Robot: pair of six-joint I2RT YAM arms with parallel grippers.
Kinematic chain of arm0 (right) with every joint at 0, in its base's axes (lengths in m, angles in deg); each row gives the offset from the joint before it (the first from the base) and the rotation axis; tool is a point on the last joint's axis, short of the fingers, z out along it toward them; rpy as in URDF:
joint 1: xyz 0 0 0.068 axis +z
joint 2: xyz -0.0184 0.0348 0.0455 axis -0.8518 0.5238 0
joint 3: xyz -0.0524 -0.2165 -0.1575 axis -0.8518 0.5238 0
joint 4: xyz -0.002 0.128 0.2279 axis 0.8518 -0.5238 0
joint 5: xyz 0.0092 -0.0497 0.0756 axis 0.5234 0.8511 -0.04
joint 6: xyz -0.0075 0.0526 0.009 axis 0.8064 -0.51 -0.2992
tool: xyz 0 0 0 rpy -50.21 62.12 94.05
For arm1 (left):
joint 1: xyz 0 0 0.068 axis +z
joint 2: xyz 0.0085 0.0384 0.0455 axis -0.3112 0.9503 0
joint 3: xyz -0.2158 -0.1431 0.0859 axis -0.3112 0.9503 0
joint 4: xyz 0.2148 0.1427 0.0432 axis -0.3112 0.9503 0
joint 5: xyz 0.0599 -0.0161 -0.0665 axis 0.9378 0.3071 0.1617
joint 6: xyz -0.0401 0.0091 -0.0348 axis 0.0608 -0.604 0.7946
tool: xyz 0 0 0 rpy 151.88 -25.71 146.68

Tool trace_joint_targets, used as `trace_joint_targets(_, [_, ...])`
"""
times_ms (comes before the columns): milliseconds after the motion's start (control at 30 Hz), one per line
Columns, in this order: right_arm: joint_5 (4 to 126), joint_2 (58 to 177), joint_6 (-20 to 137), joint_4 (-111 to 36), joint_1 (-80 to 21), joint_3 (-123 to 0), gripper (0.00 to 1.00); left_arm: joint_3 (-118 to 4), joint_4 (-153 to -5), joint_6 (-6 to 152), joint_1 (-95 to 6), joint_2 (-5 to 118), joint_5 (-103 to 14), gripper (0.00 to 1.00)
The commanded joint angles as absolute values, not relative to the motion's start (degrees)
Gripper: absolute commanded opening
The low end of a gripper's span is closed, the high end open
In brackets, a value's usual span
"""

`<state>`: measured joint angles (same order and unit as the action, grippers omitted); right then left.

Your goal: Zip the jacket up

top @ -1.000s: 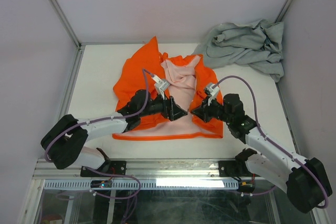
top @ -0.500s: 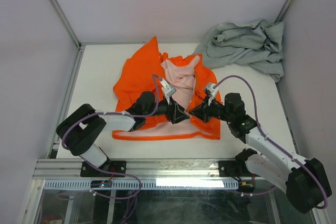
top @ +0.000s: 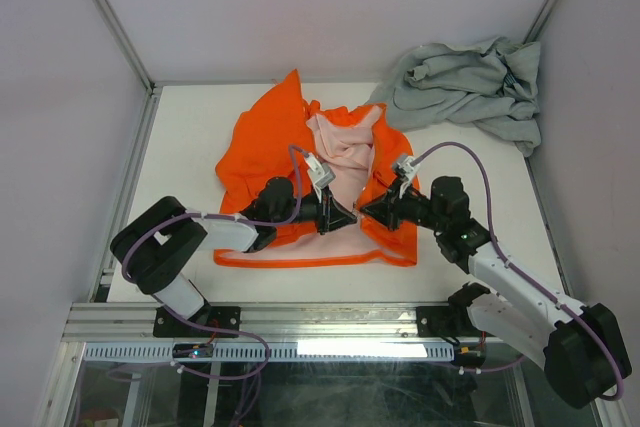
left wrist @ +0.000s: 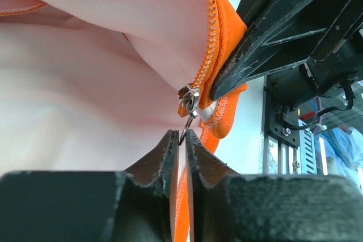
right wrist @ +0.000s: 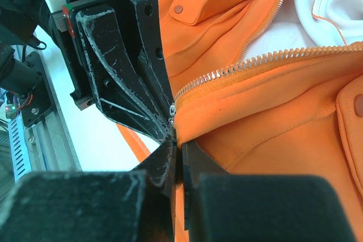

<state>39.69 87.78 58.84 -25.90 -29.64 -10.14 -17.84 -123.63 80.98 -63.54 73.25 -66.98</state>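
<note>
The orange jacket [top: 265, 142] lies open on the table, its pale pink lining [top: 340, 147] showing. Both grippers meet at the bottom of its front opening. My left gripper [top: 347, 215] [left wrist: 182, 134] is shut on the thin metal pull tab [left wrist: 185, 127], which hangs from the silver zipper slider [left wrist: 189, 99]. My right gripper [top: 367, 211] [right wrist: 177, 141] is shut on the jacket's orange bottom edge [right wrist: 238, 117], just below the foot of the zipper teeth [right wrist: 249, 63]. The two sets of fingertips nearly touch. Above the slider the zipper stands open.
A crumpled light grey garment [top: 470, 82] lies at the back right corner. The white table [top: 180, 147] is bounded by walls on the left, back and right. A metal rail [top: 320, 322] runs along the near edge.
The left gripper has stayed beside the right gripper and closed from wide open onto the pull tab. The right gripper has kept its grip, shifting slightly.
</note>
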Motion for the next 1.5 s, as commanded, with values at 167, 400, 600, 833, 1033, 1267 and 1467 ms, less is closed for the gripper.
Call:
trace_joint_targets(167, [38.16,85.82,57.57,-20.29,-30.27,-9.87,0.0,-17.43,-127.25,79.89,-64.02,72.7,-67.91,0.0])
trace_joint_targets(400, [39.74,84.56,56.64,-18.99,-31.93,-9.84,0.0,-14.79,-121.19,78.78,-65.61,71.79,-65.16,0.0])
trace_joint_targets(600, [38.02,85.96,56.28,-17.46,-32.97,-9.51,0.0,-12.4,-116.41,83.64,-66.83,67.94,-58.65,0.0])
trace_joint_targets(833, [39.22,85.88,57.0,-17.46,-33.03,-7.07,0.0,-20.18,-88.75,89.61,-66.86,57.64,-39.65,0.26])
trace_joint_targets(1033, [40.95,85.15,56.98,-17.26,-33.1,-5.47,0.0,-29.03,-66.28,99.44,-66.87,57.17,-29.01,0.48])
trace_joint_targets(1267, [44.31,84.28,55.83,-16.3,-33.04,-3.38,0.0,-38.89,-50.82,104.29,-67.0,62.21,-25.78,0.6])
trace_joint_targets(1467, [45.03,82.37,54.22,-15.59,-33.07,-2.13,0.0,-49.18,-40.72,105.71,-68.3,72.94,-21.91,0.59])
